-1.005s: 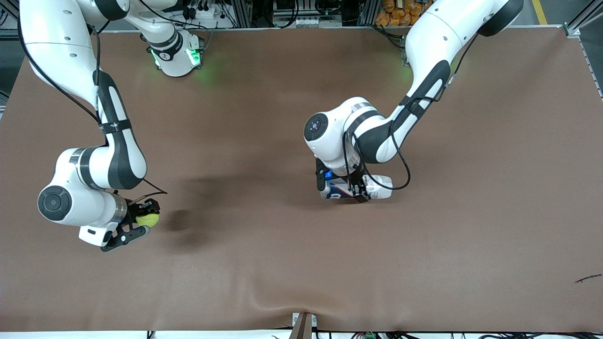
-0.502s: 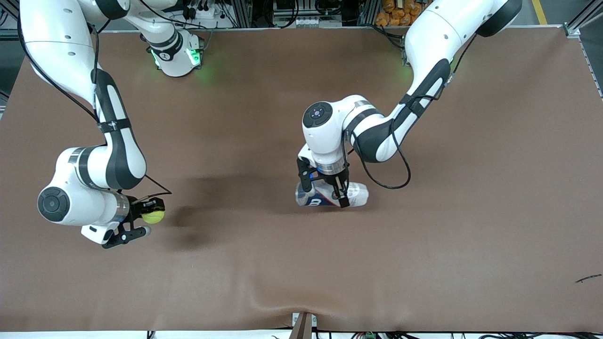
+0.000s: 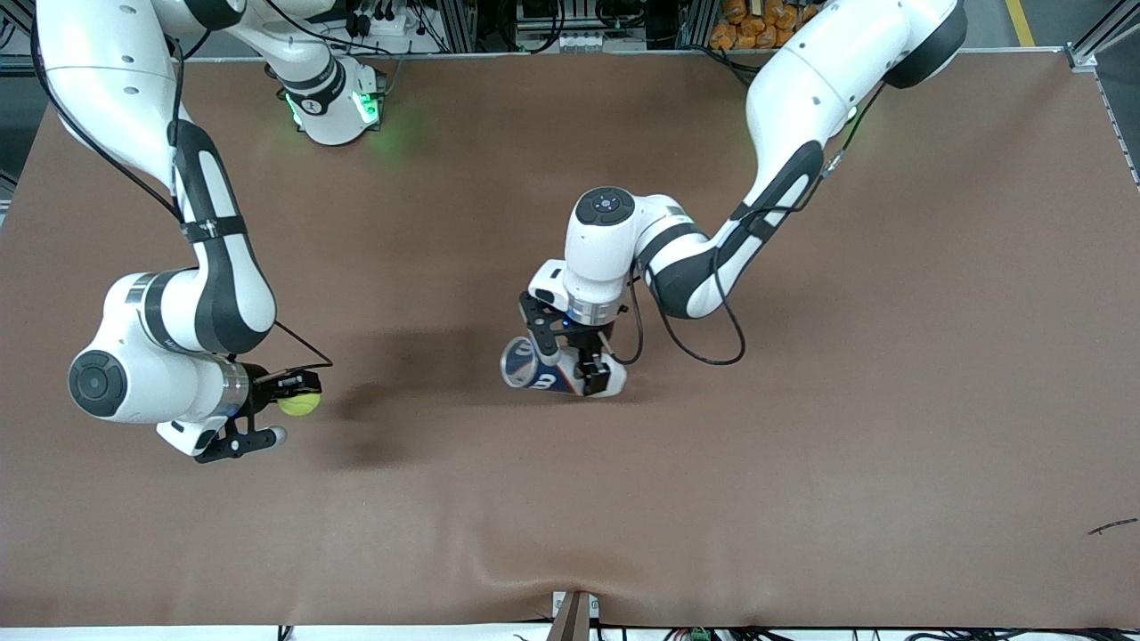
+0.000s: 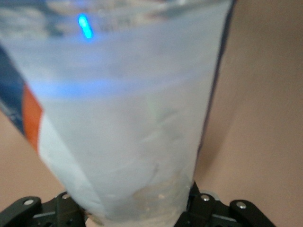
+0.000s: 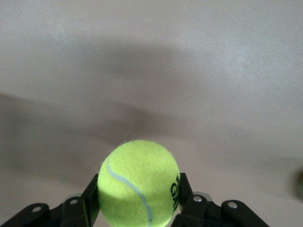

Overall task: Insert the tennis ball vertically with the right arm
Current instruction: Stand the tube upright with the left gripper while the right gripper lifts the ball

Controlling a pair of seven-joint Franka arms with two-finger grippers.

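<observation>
Front view: the right pincer (image 3: 287,408) hangs over the tabletop (image 3: 802,445) at the right arm's end, pinching the tennis ball (image 3: 299,403) between its pads. Mid-tabletop, the left pincer (image 3: 570,365) clamps a clear tube can (image 3: 534,367), tilted, its open mouth turning toward the camera. The can needs to stand upright first; then the ball should travel over the mouth, centred, and descend straight before release.

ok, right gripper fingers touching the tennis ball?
Touching. The right wrist view shows the right gripper fingers pressed against both sides of the tennis ball, with no gap.
</observation>
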